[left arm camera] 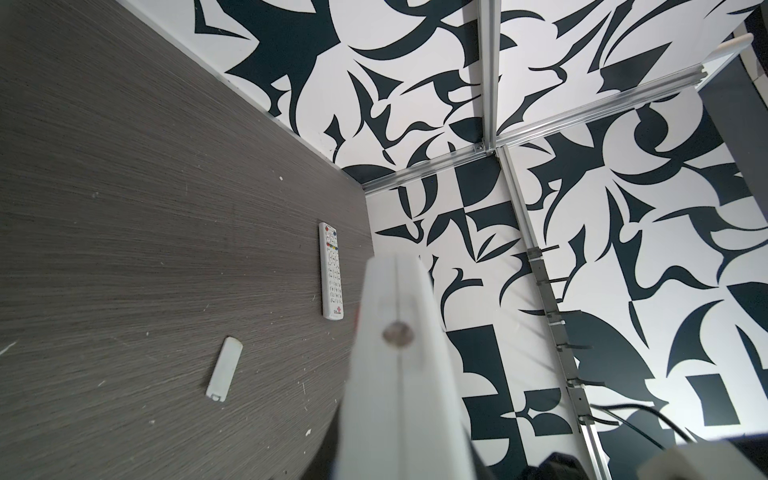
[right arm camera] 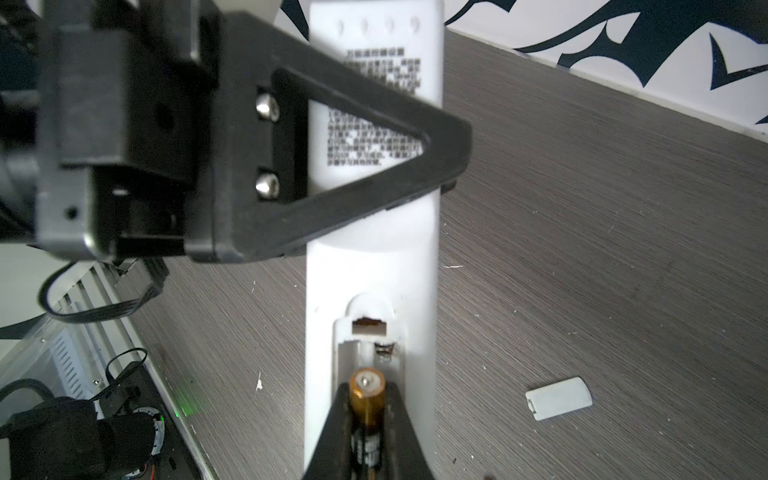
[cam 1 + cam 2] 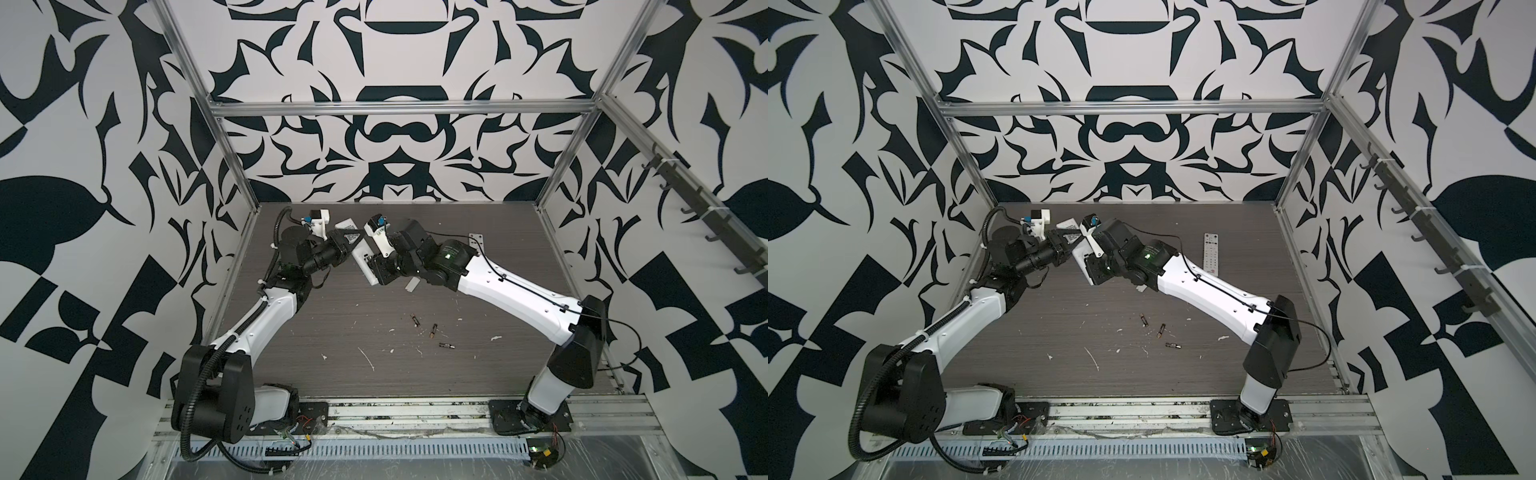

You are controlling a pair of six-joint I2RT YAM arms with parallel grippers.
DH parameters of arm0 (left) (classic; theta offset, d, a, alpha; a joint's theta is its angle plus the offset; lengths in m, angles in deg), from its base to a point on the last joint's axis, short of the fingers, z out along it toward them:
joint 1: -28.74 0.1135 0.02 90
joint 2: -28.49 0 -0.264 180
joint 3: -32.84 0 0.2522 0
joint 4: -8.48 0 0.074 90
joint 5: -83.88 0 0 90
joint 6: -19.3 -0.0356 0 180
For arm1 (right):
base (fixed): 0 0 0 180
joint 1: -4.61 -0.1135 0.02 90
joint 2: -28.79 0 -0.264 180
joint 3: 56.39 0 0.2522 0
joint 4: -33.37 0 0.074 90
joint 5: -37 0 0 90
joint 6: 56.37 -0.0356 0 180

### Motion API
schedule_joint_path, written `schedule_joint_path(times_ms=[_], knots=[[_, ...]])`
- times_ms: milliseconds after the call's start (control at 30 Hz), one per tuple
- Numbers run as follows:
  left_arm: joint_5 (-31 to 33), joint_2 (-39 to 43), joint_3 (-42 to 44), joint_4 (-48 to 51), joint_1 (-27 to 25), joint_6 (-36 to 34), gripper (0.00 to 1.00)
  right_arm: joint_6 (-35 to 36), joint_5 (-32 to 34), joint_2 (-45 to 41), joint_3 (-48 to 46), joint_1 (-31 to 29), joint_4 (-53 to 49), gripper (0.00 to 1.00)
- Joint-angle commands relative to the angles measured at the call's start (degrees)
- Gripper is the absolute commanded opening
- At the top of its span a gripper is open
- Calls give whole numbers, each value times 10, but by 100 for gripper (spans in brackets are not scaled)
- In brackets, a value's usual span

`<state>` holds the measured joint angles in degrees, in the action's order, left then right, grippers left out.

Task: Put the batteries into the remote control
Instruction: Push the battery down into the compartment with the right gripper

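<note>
Battery, slim dark cylinder with gold band (image 2: 366,399) | pinched in my right pincer (image 2: 366,390) | at near end of open bay (image 2: 368,347), long axis along it, nub pointing in | bay's white plastic remote (image 2: 374,257) clamped by my left pincer (image 2: 446,143)

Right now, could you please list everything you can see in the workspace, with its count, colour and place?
held remote: one, white, back up, battery bay open, held up just left of the middle.
gripped battery: one, gold and black, at the open bay.
loose batteries: three, dark with gold bands, mid-table, apart.
second remote: one, white, face up, far right.
battery cover: one, white, flat between the two remotes.
scraps: many, white, scattered on the near half.
table: one, dark grey woodgrain.
walls: black-and-white pattern, three sides.
left gripper: one, black, shut on the held remote.
right gripper: one, black, shut on the gripped battery.
</note>
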<state>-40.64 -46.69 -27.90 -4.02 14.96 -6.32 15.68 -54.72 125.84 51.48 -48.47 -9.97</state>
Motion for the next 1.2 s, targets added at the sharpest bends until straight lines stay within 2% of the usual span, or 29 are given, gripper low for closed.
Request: schedule_joint_path(times_ms=[0,733,1000,1167], knots=[[-20,10,-22,-44,-5,24,0,-11,-17,-22,-16,0,72,0],[-24,-1,-29,-57,-5,32,0,-6,-26,-51,-79,4,159,0],[-23,-7,-23,-91,-4,45,0,-22,-56,-60,-93,7,188,0],[-24,-10,-22,-110,-4,53,0,-23,-58,-58,-89,7,168,0]])
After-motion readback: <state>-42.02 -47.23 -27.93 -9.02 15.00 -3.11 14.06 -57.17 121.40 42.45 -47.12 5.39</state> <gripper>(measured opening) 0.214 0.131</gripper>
